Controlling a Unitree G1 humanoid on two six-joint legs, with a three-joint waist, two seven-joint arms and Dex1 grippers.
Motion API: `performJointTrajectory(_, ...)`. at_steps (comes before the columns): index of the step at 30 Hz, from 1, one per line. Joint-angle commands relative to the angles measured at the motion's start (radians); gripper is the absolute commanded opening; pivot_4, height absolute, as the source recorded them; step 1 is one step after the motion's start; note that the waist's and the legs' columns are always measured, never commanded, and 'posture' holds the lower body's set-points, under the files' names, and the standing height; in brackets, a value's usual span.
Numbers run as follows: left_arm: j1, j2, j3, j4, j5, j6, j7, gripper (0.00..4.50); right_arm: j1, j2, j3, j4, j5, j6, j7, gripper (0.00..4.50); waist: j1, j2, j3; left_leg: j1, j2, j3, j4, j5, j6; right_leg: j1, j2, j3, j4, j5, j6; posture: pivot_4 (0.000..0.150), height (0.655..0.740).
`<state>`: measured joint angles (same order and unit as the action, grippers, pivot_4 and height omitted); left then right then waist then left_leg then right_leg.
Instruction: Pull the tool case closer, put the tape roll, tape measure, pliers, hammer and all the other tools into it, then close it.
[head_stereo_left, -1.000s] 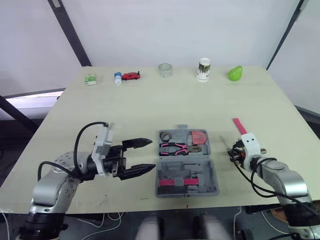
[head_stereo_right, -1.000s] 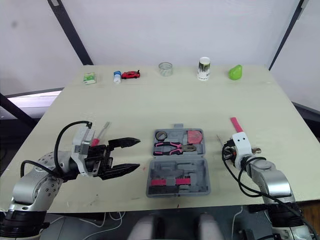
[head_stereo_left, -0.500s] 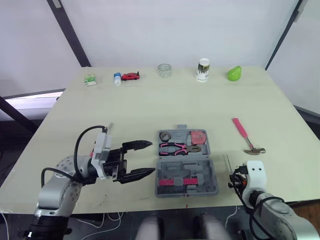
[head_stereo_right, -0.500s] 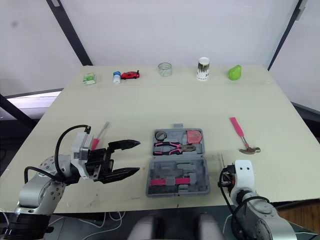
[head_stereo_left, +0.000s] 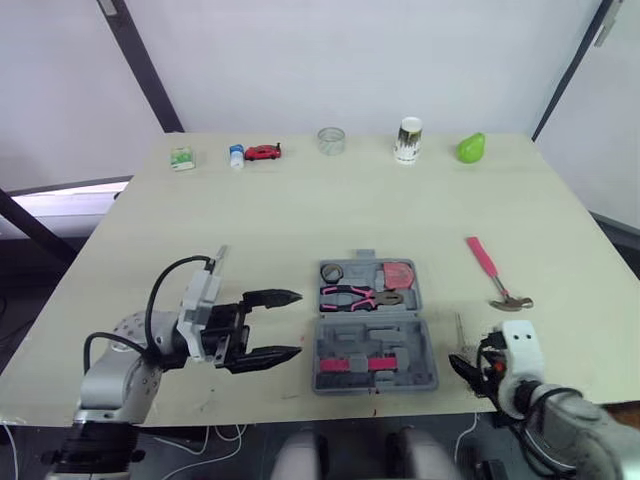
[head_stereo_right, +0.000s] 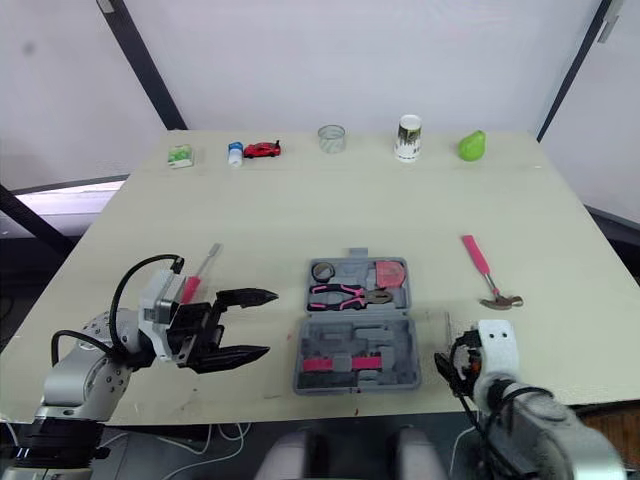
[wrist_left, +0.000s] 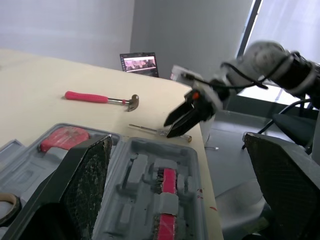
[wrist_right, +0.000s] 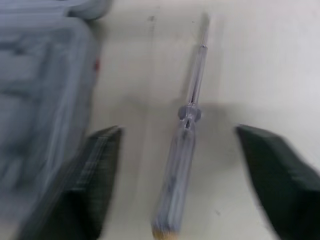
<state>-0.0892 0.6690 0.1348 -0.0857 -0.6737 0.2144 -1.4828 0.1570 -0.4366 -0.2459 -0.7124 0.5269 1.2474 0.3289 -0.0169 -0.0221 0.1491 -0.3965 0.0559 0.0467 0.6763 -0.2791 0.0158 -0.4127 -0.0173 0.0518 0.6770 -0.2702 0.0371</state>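
**Q:** Item one, and where was it?
**A:** Slim screwdriver with a clear plastic handle and steel shank (wrist_right: 186, 145). It lay flat on the pale wooden table (head_stereo_left: 300, 215), lower right of the head views. It was just beside the right edge of the open grey plastic tool case (head_stereo_left: 422, 345), not touching it.

**Q:** Bearing from the grippers?
**A:** Directly ahead of the right gripper (wrist_right: 178, 129). Its two black fingers were spread wide, one on either side of the handle, pinching nothing. The screwdriver's long axis ran along the line the fingers pointed, handle end nearer the wrist and tip away.

**Q:** The other arm?
**A:** Left gripper (head_stereo_left: 297, 323), likewise spread and empty. It sat lower left, on the far side of the tool case and well apart from the screwdriver. The right arm was much the nearer.

**Q:** Judgement?
**A:** Closing straight would likely catch the handle across its width, and the tool case lay just to the left for the drop. A pink-handled steel claw hammer (head_stereo_left: 490, 268) lay loose further up the frame.
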Motion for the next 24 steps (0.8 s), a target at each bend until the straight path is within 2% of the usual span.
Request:
performJointTrajectory(1,-0.005,-0.009,-0.003,-0.009,-0.011,-0.014,-0.013,4.5,-0.065,-0.209,-0.033,-0.029,0.104,0.032,0.194,4.41,-0.001,0.001,0.001,0.0,0.0,0.0,0.0,0.0,0.0,0.0,0.0,0.0,0.0,0.0,0.0,0.15,0.74)
performJointTrajectory(2,-0.005,-0.012,-0.005,-0.009,-0.011,-0.014,-0.014,4.5,-0.081,-0.316,-0.008,-0.015,0.1,-0.02,0.283,4.41,-0.001,0.001,0.001,0.0,0.0,0.0,0.0,0.0,0.0,0.0,0.0,0.0,0.0,0.0,0.0,0.15,0.74)
performJointTrajectory(4,-0.002,-0.015,-0.009,-0.005,-0.011,-0.017,-0.02,4.5,-0.095,-0.575,0.104,0.051,-0.013,-0.325,0.576,4.41,0.0,0.002,0.002,0.0,0.0,0.0,0.0,0.0,0.0,0.0,0.0,-0.001,0.0,0.0,0.0,0.15,0.74)
performJointTrajectory(5,-0.002,-0.016,-0.01,-0.003,-0.011,-0.018,-0.022,4.5,-0.101,-0.664,0.149,0.091,-0.062,-0.459,0.69,4.41,0.0,0.002,0.002,0.0,0.0,0.0,0.0,0.0,0.0,0.001,0.0,-0.002,-0.001,0.0,0.0,0.15,0.74)
performJointTrajectory(7,0.002,-0.018,-0.013,-0.001,-0.009,-0.023,-0.026,4.5,-0.172,-0.759,0.266,0.23,-0.182,-0.757,0.881,4.41,0.0,0.0,0.002,0.0,0.0,0.0,-0.001,0.0,0.0,0.002,0.001,-0.005,-0.003,0.0,0.0,0.15,0.74)
performJointTrajectory(10,0.016,-0.02,-0.014,-0.015,-0.011,-0.023,-0.026,4.5,-0.403,-0.732,0.472,0.496,-0.362,-1.159,1.114,4.41,-0.007,0.001,0.004,0.0,0.001,0.001,-0.002,0.0,0.0,0.002,0.001,-0.005,-0.004,0.0,0.0,0.15,0.74)
performJointTrajectory(14,0.036,-0.013,-0.004,-0.036,-0.019,-0.018,-0.022,4.5,-0.647,-0.613,0.638,0.788,-0.506,-1.538,1.26,4.41,-0.012,0.0,0.006,-0.001,0.001,0.001,0.0,0.0,0.0,0.001,0.0,-0.003,-0.004,0.0,0.0,0.15,0.74)
performJointTrajectory(19,0.073,-0.001,0.019,-0.067,-0.023,-0.018,-0.013,4.5,-0.828,-0.53,0.824,1.012,-0.604,-1.819,1.285,4.41,-0.013,0.002,0.008,-0.001,0.001,0.0,0.0,0.0,0.0,0.001,0.0,-0.004,-0.002,0.0,0.0,0.15,0.74)
performJointTrajectory(24,0.101,0.009,0.045,-0.096,-0.032,-0.013,0.009,4.5,-0.933,-0.39,0.873,1.236,-0.702,-1.931,1.276,4.41,-0.013,0.002,0.008,-0.001,0.001,0.0,0.0,0.0,0.0,0.0,-0.001,-0.004,0.0,0.0,-0.001,0.15,0.74)
